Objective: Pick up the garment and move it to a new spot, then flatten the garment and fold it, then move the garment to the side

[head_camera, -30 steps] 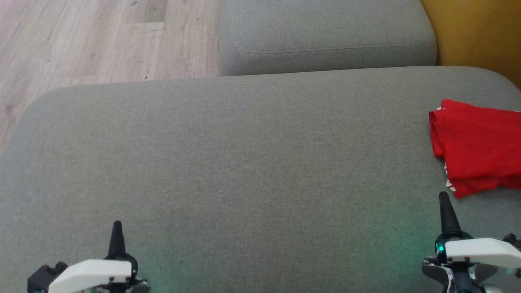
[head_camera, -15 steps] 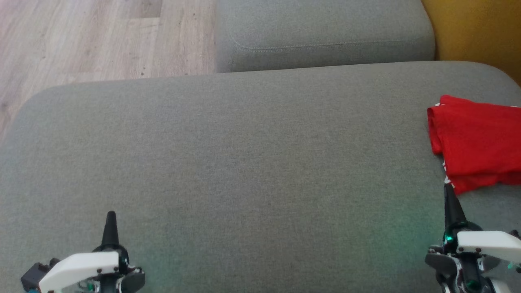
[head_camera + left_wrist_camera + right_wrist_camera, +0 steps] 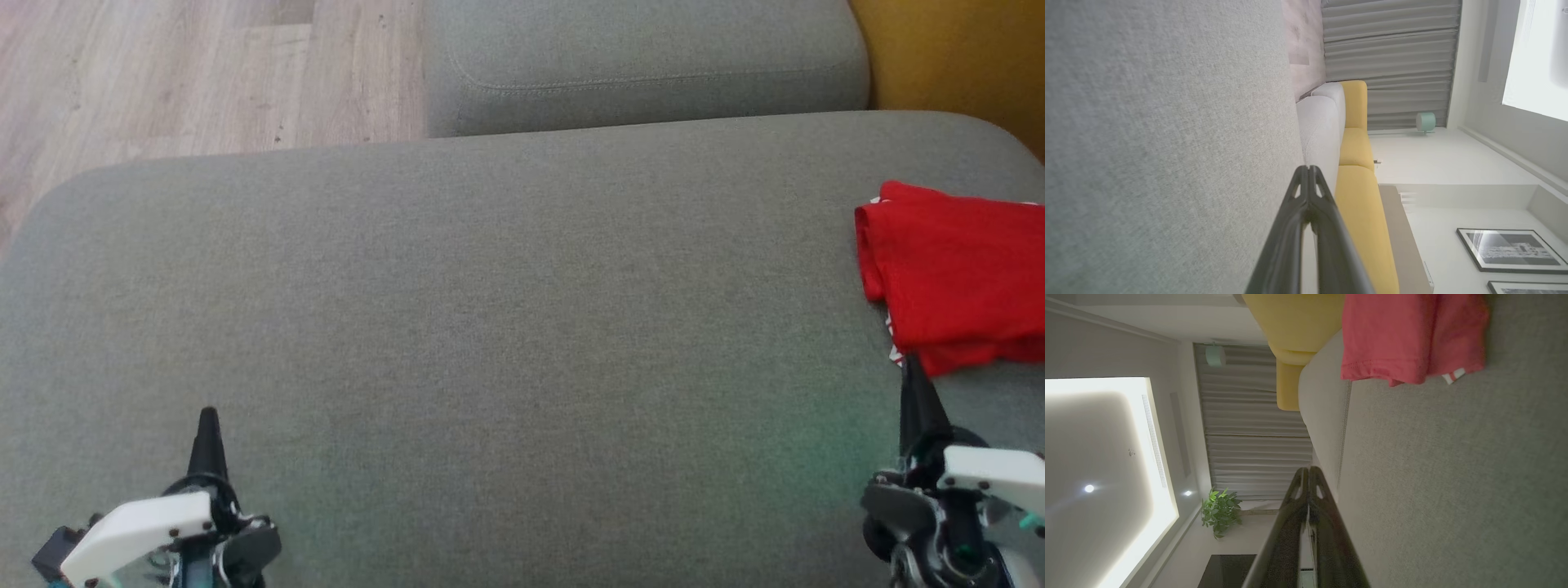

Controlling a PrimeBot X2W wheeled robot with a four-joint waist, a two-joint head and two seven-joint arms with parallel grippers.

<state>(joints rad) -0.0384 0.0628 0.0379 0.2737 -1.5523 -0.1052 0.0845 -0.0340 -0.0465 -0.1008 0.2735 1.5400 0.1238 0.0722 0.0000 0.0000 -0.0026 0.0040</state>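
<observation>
Grey sofa cushion (image 3: pixel 522 310) bears the red garment (image 3: pixel 955 278) folded at its right edge (move-aside step looks done), left gripper (image 3: pixel 206 425) and right gripper (image 3: pixel 916 392) pressed shut, empty; next move calls only for clearing the arms

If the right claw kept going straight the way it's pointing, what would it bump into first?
Probably the red garment: the shut right claw has its tip at the near corner, on the grey cushion. It might skim past the edge; depth is hard to judge.
</observation>
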